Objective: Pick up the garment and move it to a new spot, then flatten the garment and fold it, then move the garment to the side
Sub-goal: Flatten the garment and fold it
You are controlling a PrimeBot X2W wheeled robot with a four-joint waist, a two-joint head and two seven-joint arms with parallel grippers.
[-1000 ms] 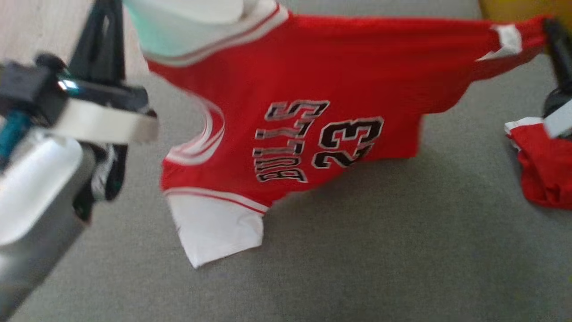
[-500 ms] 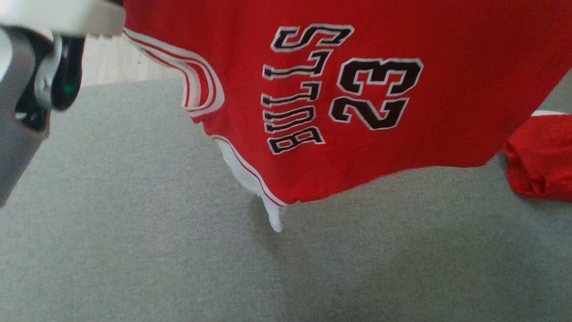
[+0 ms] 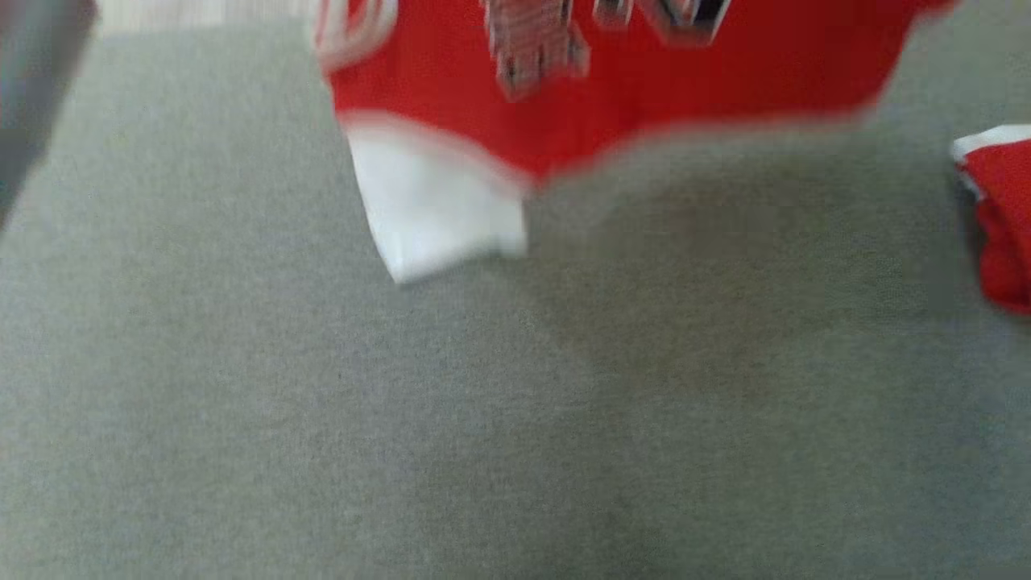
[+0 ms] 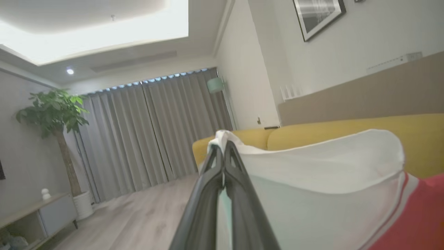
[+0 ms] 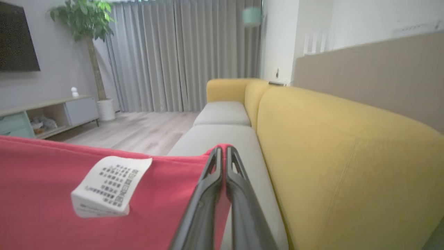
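The garment [image 3: 612, 89] is a red jersey with black lettering and white sleeves, hanging stretched in the air over a grey sofa seat [image 3: 403, 419]; its lower white sleeve [image 3: 435, 209] dangles just above the cushion. My left gripper [image 4: 223, 149] is shut on the white sleeve edge [image 4: 312, 166]. My right gripper [image 5: 223, 152] is shut on the red hem [image 5: 156, 194], beside a white care label [image 5: 109, 185]. Both grippers hold the garment up at its top corners.
A second red garment [image 3: 999, 217] lies crumpled at the right edge of the seat. The yellow sofa back [image 5: 340, 152] runs along the right side. Wooden floor [image 5: 135, 130], curtains, a plant and a low cabinet lie beyond.
The head view has tilted down, so the garment sits higher in the picture and the grippers have left it. The lower white sleeve has swung out and shows wider than half a second ago.
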